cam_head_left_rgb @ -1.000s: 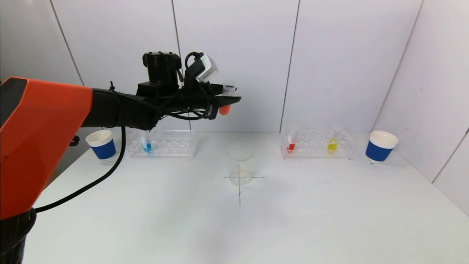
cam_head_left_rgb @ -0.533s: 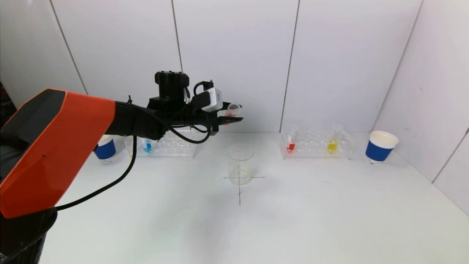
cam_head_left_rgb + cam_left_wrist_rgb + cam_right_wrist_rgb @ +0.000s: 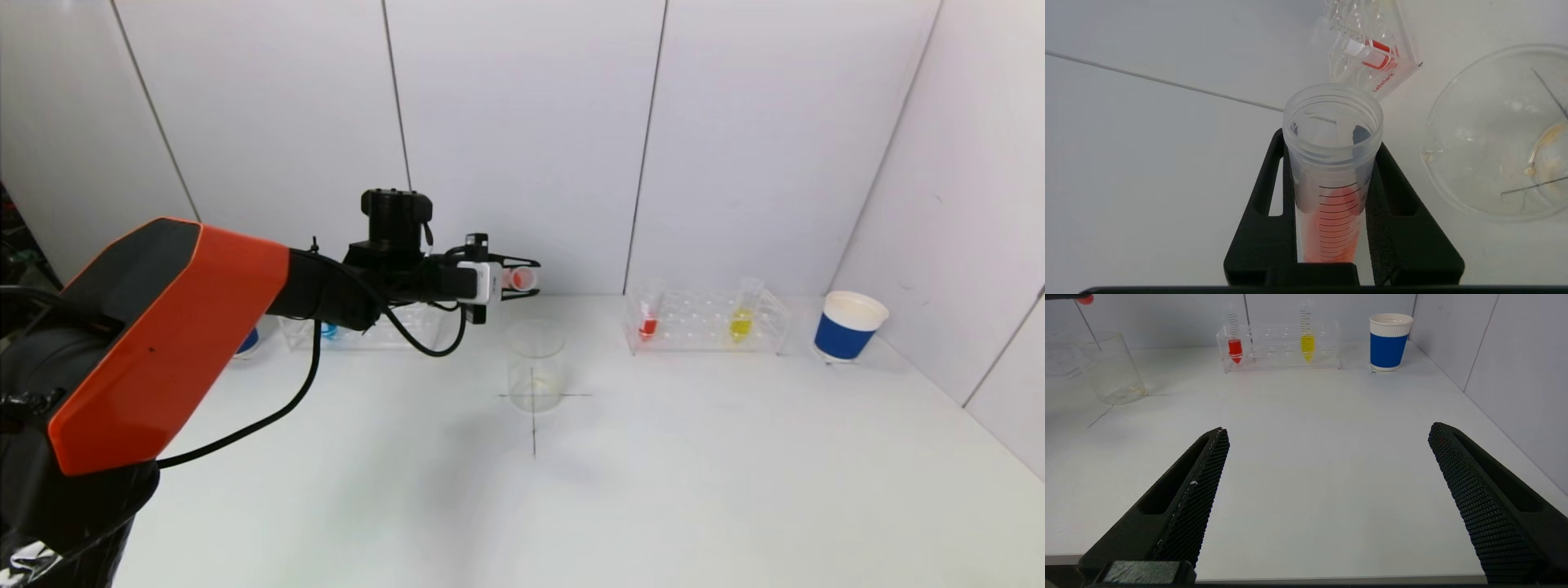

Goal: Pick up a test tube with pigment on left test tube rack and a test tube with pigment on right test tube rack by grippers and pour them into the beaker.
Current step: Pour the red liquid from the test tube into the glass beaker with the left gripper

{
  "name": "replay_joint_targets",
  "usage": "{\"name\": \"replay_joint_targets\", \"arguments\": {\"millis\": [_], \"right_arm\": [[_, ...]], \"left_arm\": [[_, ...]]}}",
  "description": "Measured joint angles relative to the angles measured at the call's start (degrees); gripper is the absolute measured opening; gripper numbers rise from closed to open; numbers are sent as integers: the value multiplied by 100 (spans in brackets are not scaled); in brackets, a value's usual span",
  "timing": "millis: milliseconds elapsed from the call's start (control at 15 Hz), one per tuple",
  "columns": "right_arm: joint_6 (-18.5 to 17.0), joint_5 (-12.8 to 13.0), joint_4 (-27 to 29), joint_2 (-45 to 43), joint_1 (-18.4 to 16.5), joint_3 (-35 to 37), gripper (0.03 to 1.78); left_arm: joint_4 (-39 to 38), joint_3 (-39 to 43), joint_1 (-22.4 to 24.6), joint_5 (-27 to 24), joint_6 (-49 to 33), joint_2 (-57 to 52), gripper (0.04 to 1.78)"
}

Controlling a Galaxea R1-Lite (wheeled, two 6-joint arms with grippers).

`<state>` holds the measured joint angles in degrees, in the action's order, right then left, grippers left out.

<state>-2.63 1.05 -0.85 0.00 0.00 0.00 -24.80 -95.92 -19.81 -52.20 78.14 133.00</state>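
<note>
My left gripper (image 3: 522, 278) is shut on a test tube with orange-red pigment (image 3: 518, 278) and holds it tipped on its side, above and just behind-left of the glass beaker (image 3: 535, 364). In the left wrist view the tube (image 3: 1333, 175) lies between the jaws, open mouth toward the camera, pigment pooled low; the beaker (image 3: 1498, 130) is beside it. The left rack (image 3: 367, 327) holds a blue tube (image 3: 329, 330). The right rack (image 3: 706, 320) holds a red tube (image 3: 648, 321) and a yellow tube (image 3: 741, 318). My right gripper (image 3: 1329, 433) is open over the table's near right, out of the head view.
A blue paper cup (image 3: 847, 325) stands right of the right rack. Another blue cup (image 3: 246, 340) is mostly hidden behind my left arm. A black cross (image 3: 535, 408) is marked on the table under the beaker. White wall panels close in at the back and right.
My left arm has come down with the tube and rolled it from upright to lying on its side, mouth toward the beaker side. The right arm has not moved.
</note>
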Motion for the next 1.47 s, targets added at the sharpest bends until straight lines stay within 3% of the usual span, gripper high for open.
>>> {"name": "replay_joint_targets", "arguments": {"millis": [400, 1467], "right_arm": [[-1, 0, 0, 0, 0, 0, 177], [0, -1, 0, 0, 0, 0, 177]], "left_arm": [[-106, 20, 24, 282, 1408, 179, 48], [-59, -152, -105, 675, 2931, 278, 48]]}}
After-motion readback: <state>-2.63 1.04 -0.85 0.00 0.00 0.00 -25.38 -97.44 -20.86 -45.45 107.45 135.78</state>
